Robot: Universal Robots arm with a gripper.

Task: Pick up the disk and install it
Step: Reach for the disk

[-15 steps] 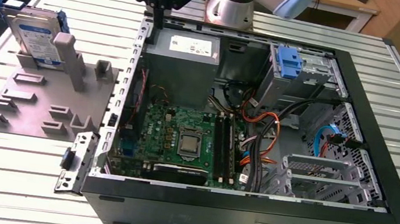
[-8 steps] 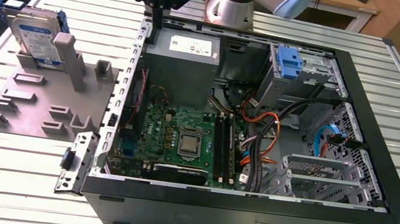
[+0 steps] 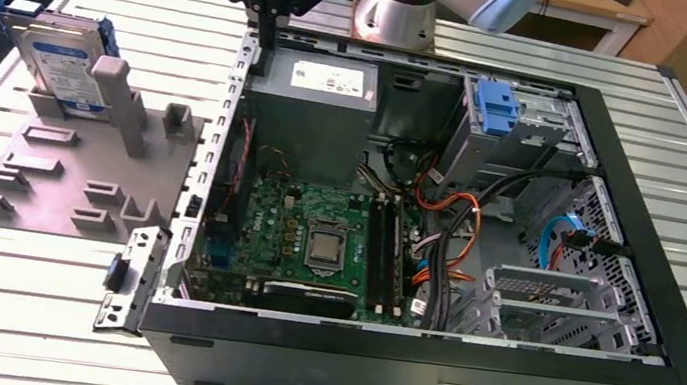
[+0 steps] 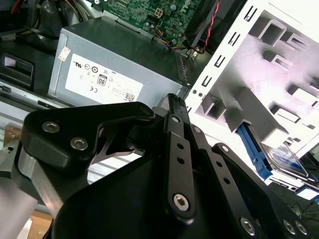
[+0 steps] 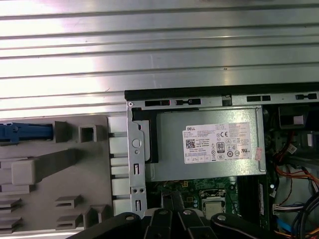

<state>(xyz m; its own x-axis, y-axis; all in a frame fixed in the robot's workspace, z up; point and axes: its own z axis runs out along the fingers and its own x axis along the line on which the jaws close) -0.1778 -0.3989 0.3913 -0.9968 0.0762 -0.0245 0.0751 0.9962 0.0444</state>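
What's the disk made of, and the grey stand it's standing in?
The disk looks like silver metal, slightly shiny, with blue plastic rails. The grey stand looks like matte plastic: dull, no glints; painted metal is possible.

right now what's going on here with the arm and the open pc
The robot arm's claw hangs above the rear edge of the open computer case, close to the grey power supply. It is not holding the disk. The disk stands upright in a grey holder at the exterior view's left, outside the case and well apart from the claw. So the disk has not yet been picked up, and nothing has been installed.
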